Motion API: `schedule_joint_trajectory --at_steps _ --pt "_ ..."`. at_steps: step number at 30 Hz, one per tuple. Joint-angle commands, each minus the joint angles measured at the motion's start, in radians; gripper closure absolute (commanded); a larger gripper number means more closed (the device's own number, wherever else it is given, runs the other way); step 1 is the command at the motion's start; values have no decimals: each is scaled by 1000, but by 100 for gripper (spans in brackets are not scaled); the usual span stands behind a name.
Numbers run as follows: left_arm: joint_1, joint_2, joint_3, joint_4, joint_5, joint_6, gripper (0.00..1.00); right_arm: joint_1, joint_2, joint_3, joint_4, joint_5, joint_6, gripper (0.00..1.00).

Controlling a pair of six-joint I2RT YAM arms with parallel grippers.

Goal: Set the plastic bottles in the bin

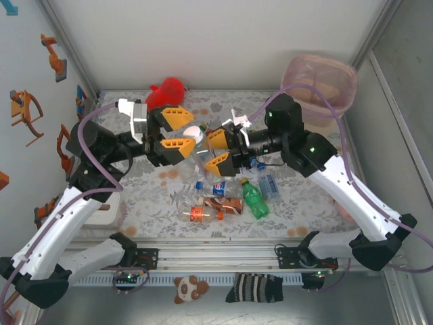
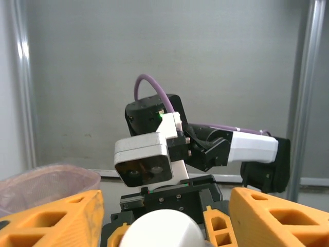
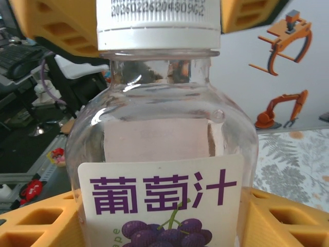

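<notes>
The right jaws are closed on a clear bottle (image 3: 162, 149) — their orange fingers (image 3: 36, 226) press on either side of its purple-lettered grape label, and its white cap (image 2: 162, 231) points toward the other arm. The left jaws stand open around that cap: the left fingers (image 2: 51, 221) flank it with a gap on each side and touch nothing that I can see. In the top view the clear bottle hangs in the air between the two arms, well apart from the bin (image 1: 318, 81), to the bin's left and on its near side. Farther from the bin in that same direction, a cluster of bottles lies on the counter (image 1: 149, 196): a green bottle (image 1: 255, 198), an orange-capped bottle (image 1: 197, 214), a blue-labelled bottle (image 1: 268, 184) and a few more touching or just beside them. A red plush toy (image 1: 168, 91) sits well to the bin's left along the far edge and is no part of the job. What the bin holds I cannot tell, since its inside shows only a pinkish blur. This looks like a hand-over to the arm on the bin's side. Every bottle I can make out is outside the bin — the lifted one has yet to be carried over the rim, and the whole cluster remains after it.
</notes>
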Motion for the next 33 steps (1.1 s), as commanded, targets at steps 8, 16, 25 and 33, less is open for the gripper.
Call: schedule_joint_trajectory --at_steps 8,16,25,33 --pt "0 -113 -72 -159 -227 88 26 -122 18 122 -77 220 75 46" --pt "0 -119 -96 -228 -301 94 26 -358 49 221 -145 346 134 47" --pt "1 -111 -113 -228 -309 94 26 -621 192 432 -311 565 226 48" --pt "1 -95 -123 -250 -339 94 26 -774 368 627 -461 780 281 48"
